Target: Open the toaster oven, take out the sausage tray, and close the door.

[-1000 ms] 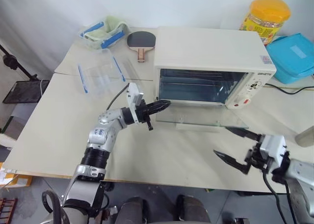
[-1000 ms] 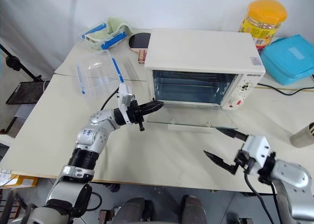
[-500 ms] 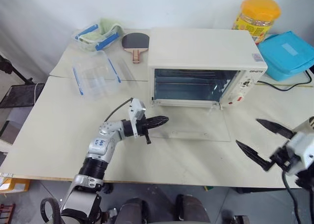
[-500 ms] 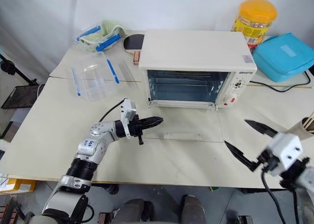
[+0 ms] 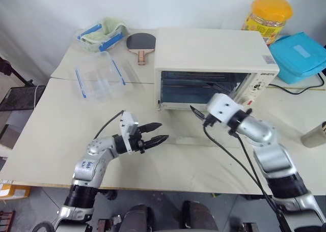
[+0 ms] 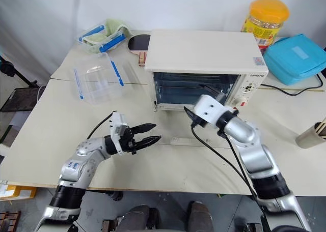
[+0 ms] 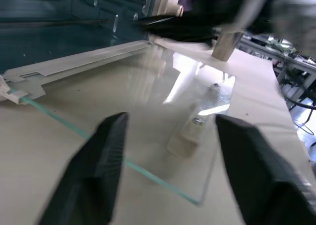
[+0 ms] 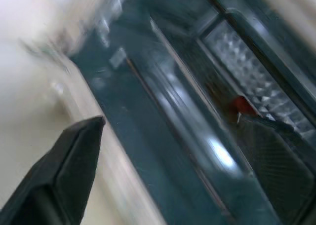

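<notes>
Left eye view counts one table [image 5: 46, 140], pale and wide, and on it one toaster oven [image 5: 214, 51], cream-white, standing toward the back. Its single door [image 5: 204, 138] is dropped fully open, the glass panel lying flat on the table in front of the cavity. A short dark word is printed at the top of the oven's control strip, too small to read, and a small sticker sits on the top corner. Behind the oven to the right lie one blue lidded box [image 5: 300, 54] and one jar [image 5: 268, 18] with an orange lid and a busy yellow label whose writing cannot be made out. To the left are two clear plastic containers: one with blue edges [image 5: 99, 79] and one holding a green cloth [image 5: 102, 34]. One table-tennis paddle [image 5: 140, 42] lies beside the oven.

The right gripper [image 5: 206, 102] is at the cavity mouth, its two fingers spread wide with nothing between them. Right wrist view shows what seems to be the sausage tray [image 8: 252, 82] on a rack inside, silvery and ridged, with one red sausage [image 8: 242, 105]. The left gripper [image 5: 155, 133] hovers over the table near the door's left edge, jaws parted and empty.
</notes>
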Available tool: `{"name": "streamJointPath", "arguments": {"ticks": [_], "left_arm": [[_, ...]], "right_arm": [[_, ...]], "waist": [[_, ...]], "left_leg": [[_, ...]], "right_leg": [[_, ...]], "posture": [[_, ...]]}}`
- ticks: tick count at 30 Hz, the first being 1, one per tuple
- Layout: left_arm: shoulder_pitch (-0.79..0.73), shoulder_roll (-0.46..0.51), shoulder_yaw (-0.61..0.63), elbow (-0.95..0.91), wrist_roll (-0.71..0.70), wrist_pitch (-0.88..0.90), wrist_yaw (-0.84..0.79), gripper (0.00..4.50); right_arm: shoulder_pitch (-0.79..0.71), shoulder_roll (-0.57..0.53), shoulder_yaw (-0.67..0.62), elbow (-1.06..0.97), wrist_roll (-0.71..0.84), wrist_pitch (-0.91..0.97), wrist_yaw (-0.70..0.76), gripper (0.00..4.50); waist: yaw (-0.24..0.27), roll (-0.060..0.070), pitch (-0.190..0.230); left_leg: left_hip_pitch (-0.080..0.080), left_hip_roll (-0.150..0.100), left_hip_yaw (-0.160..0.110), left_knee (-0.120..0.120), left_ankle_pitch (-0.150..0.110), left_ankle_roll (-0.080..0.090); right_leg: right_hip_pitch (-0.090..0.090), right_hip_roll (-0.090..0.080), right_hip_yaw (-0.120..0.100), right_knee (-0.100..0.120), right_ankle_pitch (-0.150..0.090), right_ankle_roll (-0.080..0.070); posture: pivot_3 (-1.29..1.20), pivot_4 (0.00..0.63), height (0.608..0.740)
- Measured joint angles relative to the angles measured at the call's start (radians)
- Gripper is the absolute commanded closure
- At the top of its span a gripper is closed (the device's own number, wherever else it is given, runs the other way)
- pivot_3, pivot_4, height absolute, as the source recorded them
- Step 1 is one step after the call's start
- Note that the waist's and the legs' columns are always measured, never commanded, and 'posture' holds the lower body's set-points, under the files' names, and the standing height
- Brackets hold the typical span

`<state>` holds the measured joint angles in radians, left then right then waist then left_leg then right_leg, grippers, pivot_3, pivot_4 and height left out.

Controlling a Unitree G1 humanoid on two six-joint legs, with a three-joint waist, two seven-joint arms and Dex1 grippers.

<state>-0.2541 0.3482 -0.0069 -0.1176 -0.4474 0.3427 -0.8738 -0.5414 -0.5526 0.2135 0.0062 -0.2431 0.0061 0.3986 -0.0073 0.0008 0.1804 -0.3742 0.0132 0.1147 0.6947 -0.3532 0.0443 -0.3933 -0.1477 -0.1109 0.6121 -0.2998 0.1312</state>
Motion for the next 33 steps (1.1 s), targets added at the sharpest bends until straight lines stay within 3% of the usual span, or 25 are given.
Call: {"name": "streamJointPath", "arguments": {"ticks": [2, 11, 14, 20, 25, 33], "left_arm": [[0.022, 0.003, 0.023, -0.039, -0.003, -0.007, 0.021, 0.01], [0.075, 0.015, 0.109, -0.118, -0.032, -0.016, 0.107, 0.01], [0.087, 0.015, 0.109, -0.143, -0.038, -0.016, 0.115, 0.00], [0.085, 0.015, 0.103, -0.147, -0.037, -0.032, 0.123, 0.00], [-0.009, -0.003, 0.058, -0.120, -0.025, -0.052, 0.113, 0.00], [-0.315, -0.105, 0.009, 0.176, 0.023, -0.117, 0.131, 0.00]], "right_arm": [[-0.070, 0.017, 0.037, 0.104, -0.084, -0.040, -0.058, 0.00], [-0.294, 0.090, 0.105, 0.443, -0.275, -0.095, -0.200, 0.00], [-0.326, 0.121, 0.117, 0.513, -0.298, -0.091, -0.214, 0.65], [-0.378, 0.144, 0.132, 0.561, -0.336, -0.094, -0.266, 2.73], [-0.372, 0.146, 0.144, 0.567, -0.366, -0.095, -0.279, 4.43], [-0.372, 0.132, 0.150, 0.556, -0.394, -0.118, -0.279, 4.44]], "waist": [[-0.002, 0.000, 0.000], [-0.023, 0.000, 0.000], [-0.026, 0.000, 0.000], [-0.024, 0.000, 0.000], [-0.020, 0.000, 0.000], [-0.021, 0.000, 0.000]], "left_leg": [[0.000, 0.000, -0.001, 0.000, 0.000, 0.000], [0.000, 0.001, -0.001, -0.001, 0.000, -0.001], [0.000, 0.001, -0.001, -0.002, 0.000, -0.001], [-0.001, 0.001, -0.002, -0.002, 0.000, -0.001], [-0.001, 0.001, -0.002, -0.002, 0.001, -0.001], [-0.004, 0.001, -0.004, -0.002, 0.001, -0.002]], "right_leg": [[0.000, 0.000, -0.001, 0.000, 0.000, 0.000], [0.000, 0.001, -0.002, 0.000, 0.000, 0.000], [0.000, 0.001, -0.002, 0.000, 0.000, 0.000], [0.000, 0.001, -0.002, 0.000, 0.000, -0.001], [0.000, 0.001, -0.003, 0.000, 0.000, -0.001], [0.000, 0.002, -0.006, -0.001, 0.000, 0.000]], "posture": [[0.00, 0.150, 0.740], [0.00, 0.150, 0.740], [0.00, 0.150, 0.740], [0.00, 0.150, 0.740], [0.00, 0.150, 0.740], [0.00, 0.150, 0.740]]}}
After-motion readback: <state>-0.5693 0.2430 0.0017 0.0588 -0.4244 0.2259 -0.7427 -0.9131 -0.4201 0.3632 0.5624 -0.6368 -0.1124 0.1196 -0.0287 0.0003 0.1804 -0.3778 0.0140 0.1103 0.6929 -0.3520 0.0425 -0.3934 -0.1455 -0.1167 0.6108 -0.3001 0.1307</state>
